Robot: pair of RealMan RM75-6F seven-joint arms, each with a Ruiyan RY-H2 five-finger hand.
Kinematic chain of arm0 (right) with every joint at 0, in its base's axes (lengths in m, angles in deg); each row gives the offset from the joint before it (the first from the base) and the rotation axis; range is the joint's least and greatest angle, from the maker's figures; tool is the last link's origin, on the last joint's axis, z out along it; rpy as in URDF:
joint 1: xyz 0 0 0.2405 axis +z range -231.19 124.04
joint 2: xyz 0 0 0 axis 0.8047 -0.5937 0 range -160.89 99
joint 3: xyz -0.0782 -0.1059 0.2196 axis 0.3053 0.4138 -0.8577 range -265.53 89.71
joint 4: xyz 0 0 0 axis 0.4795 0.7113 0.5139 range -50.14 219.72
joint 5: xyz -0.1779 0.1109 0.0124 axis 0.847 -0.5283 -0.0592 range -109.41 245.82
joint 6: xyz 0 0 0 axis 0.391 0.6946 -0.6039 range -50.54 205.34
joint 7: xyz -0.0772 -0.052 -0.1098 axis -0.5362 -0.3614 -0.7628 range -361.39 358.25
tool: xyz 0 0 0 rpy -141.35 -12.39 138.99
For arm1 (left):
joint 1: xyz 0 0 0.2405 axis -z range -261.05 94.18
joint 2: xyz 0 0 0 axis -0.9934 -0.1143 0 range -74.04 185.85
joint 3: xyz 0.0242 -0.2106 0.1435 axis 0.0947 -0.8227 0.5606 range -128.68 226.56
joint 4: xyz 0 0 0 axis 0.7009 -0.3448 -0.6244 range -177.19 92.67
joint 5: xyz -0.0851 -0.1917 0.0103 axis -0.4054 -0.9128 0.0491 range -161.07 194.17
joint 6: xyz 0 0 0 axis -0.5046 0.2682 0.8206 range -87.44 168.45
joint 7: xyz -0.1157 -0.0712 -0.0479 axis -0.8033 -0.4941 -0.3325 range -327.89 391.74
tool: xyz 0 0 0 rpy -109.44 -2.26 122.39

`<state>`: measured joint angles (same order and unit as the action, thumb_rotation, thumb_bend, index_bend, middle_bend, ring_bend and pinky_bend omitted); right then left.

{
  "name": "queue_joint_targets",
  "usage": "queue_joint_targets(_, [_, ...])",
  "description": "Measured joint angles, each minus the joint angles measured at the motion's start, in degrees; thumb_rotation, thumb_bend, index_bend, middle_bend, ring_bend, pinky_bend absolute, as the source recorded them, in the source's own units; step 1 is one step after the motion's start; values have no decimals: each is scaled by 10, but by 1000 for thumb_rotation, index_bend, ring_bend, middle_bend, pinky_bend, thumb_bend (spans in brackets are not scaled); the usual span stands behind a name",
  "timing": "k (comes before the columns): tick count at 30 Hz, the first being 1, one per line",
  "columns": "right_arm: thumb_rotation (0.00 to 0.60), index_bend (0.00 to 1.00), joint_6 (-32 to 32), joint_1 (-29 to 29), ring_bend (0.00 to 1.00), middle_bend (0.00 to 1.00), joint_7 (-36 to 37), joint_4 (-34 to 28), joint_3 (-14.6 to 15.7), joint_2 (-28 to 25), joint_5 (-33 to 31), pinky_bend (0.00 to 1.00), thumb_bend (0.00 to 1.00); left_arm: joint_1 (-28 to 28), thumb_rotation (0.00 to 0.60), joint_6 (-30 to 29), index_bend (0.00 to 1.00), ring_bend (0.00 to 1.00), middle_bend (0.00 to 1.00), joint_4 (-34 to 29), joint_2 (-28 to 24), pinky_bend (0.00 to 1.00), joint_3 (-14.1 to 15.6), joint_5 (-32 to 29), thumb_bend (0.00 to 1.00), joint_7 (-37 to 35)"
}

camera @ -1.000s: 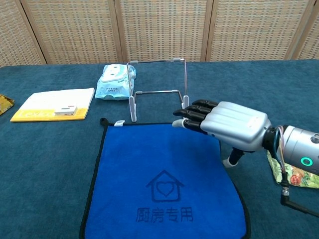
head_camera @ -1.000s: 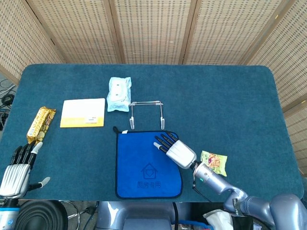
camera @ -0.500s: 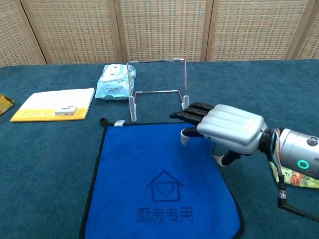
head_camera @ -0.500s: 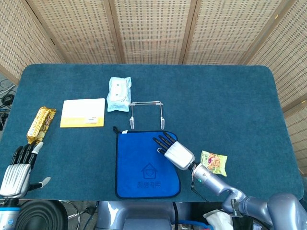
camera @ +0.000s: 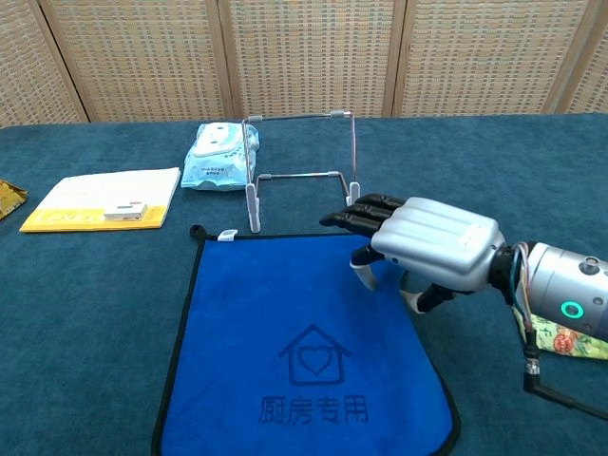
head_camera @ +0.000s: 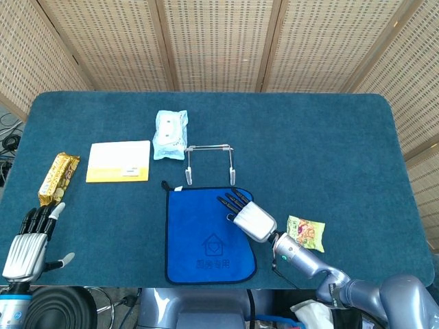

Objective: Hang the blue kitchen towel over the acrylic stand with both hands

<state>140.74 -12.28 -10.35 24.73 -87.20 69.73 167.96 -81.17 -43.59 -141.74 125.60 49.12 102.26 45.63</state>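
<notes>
Lying flat on the table (head_camera: pixel 329 137), the towel (head_camera: pixel 199 236) is not yet lifted, so the hanging itself is all still to do. It sits just in front of the stand (head_camera: pixel 209 161), its far edge near the stand's feet and its printed house and lettering reading toward the robot. The towel is close to square, slightly longer from near to far, and that long axis runs straight toward the stand; its right edge looks drawn in a little near the right hand (head_camera: pixel 248 218), so the near right corner curves inward. The stand is upright with its top bar running left to right, parallel to the towel's far edge. The right hand is palm down over the towel's far right corner; in the chest view its other fingers (camera: pixel 366 209) reach out fairly straight toward the stand while the thumb and index finger hook down to the cloth, and whether any cloth is actually pinched cannot be told. The left hand (head_camera: pixel 27 243) is at the near left table edge, well apart from the towel, fingers spread and holding nothing. By the look of it the task is at its start: the right hand is seeking a grip on one far corner, the left must take the other, and then both must raise and drape the cloth over the bar.
</notes>
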Motion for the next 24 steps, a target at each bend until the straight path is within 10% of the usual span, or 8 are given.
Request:
queue_joint_targets(13, [600,639,3,4,0,47,5,3,4,-1,-1,0,440,41,600,15,90,0,0,61,18,0,0,76,0,3])
queue_joint_targets(24, [600,645,6,7,0,51,16,-16,13,-11,4,0,440,188,600,-5,260,0,0,375,120,0,9,285,0,-167])
